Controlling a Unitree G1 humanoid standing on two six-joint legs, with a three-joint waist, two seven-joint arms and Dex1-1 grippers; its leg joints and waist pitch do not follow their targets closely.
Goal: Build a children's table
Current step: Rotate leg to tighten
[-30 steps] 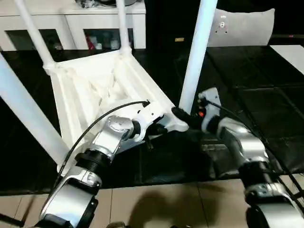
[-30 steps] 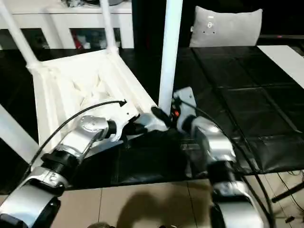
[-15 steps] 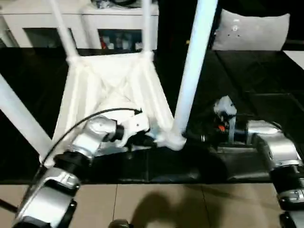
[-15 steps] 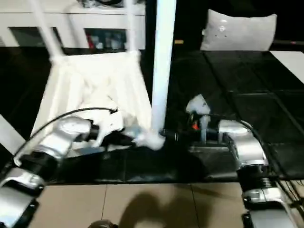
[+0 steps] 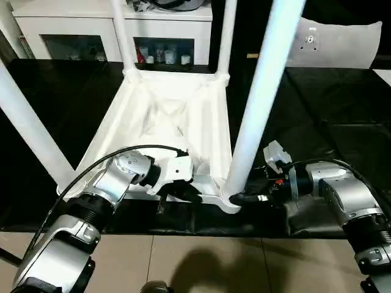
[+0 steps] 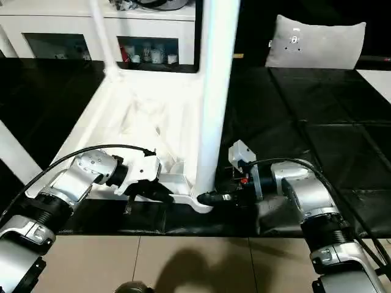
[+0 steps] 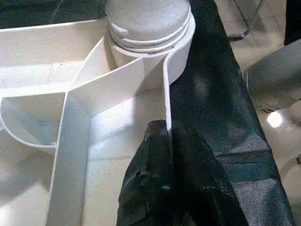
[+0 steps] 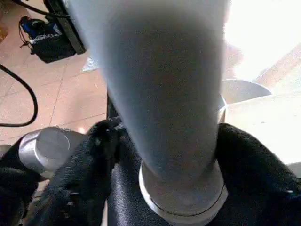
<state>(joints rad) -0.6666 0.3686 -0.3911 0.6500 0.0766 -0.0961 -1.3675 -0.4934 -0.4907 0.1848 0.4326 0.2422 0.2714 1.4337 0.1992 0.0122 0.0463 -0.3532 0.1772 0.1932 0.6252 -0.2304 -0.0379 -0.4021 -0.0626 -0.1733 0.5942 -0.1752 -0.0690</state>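
Note:
The children's table lies upside down on a black mat, its ribbed white top (image 5: 165, 116) facing up and its legs standing upright. My left gripper (image 5: 185, 191) is shut on the thin rim of the top close to the near right corner; in the left wrist view its fingers (image 7: 160, 155) pinch that rim just below the corner socket (image 7: 148, 19). My right gripper (image 5: 242, 198) sits at the foot of the near right leg (image 5: 259, 116). In the right wrist view that gripper (image 8: 164, 141) has a finger on each side of the leg (image 8: 160, 70).
A white cabinet with glass doors (image 5: 79, 36) stands behind the table. A grey cushion (image 5: 342, 43) lies at the back right. The black mat (image 5: 342, 122) ends near me at a tiled floor (image 5: 201, 262). The near left leg (image 5: 27, 128) rises beside my left arm.
The camera has shifted. My right gripper is now closing around the near right leg's foot. The left gripper has kept its hold on the rim.

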